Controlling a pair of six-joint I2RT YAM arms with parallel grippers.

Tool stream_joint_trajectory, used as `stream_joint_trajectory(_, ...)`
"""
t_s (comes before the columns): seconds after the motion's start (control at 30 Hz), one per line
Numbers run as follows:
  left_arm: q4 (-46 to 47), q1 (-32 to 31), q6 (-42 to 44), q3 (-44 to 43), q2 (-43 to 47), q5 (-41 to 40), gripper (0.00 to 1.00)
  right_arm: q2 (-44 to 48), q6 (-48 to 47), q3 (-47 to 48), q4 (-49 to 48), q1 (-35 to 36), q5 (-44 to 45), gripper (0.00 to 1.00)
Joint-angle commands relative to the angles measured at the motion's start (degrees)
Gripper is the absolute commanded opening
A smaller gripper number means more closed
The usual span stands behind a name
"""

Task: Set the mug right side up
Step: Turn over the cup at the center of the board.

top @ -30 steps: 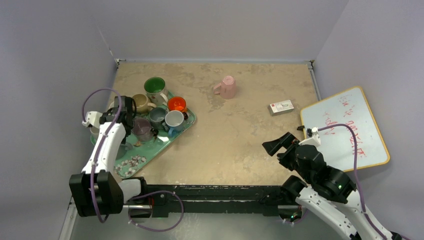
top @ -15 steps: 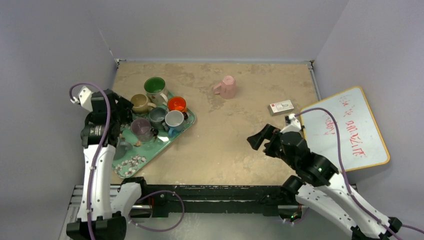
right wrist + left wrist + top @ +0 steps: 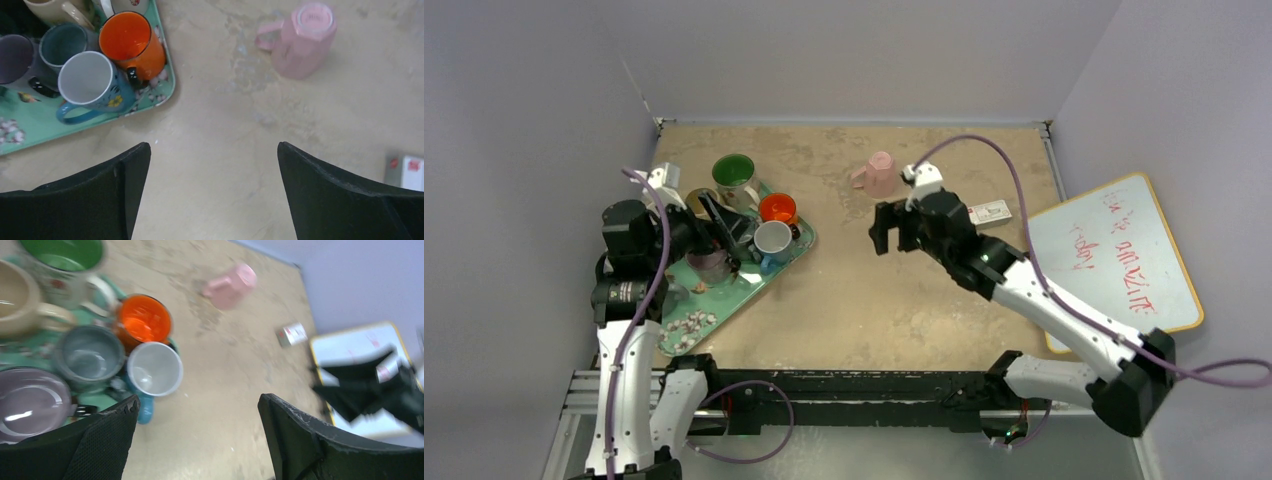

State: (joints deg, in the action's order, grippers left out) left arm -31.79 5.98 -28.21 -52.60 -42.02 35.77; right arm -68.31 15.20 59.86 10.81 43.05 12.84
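Over at 9 o'clock on the tabletop (image 3: 864, 300), the left end effector (image 3: 714, 225) hangs released above the tray (image 3: 686, 322) of upright mugs (image 3: 773, 239), so a careless dip could clip a rim and tip one. The pink mug (image 3: 877, 174) sits upside down near 12 o'clock, and the right end effector (image 3: 889, 228), jaws wide and empty, hovers at its 6 o'clock. An off-centre pinch could shove it or drop it mid-flip.

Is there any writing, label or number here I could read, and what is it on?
Nothing reads clearly.
On the whiteboard: red handwriting, too small and scrawled to read.
On the box: a red-and-white label, too small to read.
On the pink mug: a faint mark on its upturned base, blurred.
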Motion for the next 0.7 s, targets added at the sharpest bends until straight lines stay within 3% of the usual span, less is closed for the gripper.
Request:
stream_joint_trajectory(0.0, 4.91, 0.17, 3.55, 3.82, 2.27, 13.00, 0.88, -10.28, -16.92, 11.03, -2.41, -0.90, -2.30, 0.99)
stream_joint_trajectory(0.3, 4.18, -2.65, 6.12, 9.95, 12.69, 5.17, 0.88, -31.18, -29.27, 32.25, 5.96, -6.94, -11.49, 0.98)
stream_joint_trajectory(0.43, 4.54, -3.12, 5.91, 10.29, 13.47, 4.67, 0.88, -40.14, -32.48, 43.37, 13.00, -9.48, -16.66, 0.84)
stream_joint_trajectory(0.5, 4.06, -3.31, 5.97, 10.31, 13.82, 3.66, 0.87, -44.26, -34.83, 48.10, 15.18, -10.10, -17.80, 0.70)
stream_joint_trajectory(0.67, 3.13, -3.35, 6.27, 10.02, 14.71, 1.99, 0.87, -50.91, -40.38, 54.84, 18.19, -11.31, -22.05, 0.71)
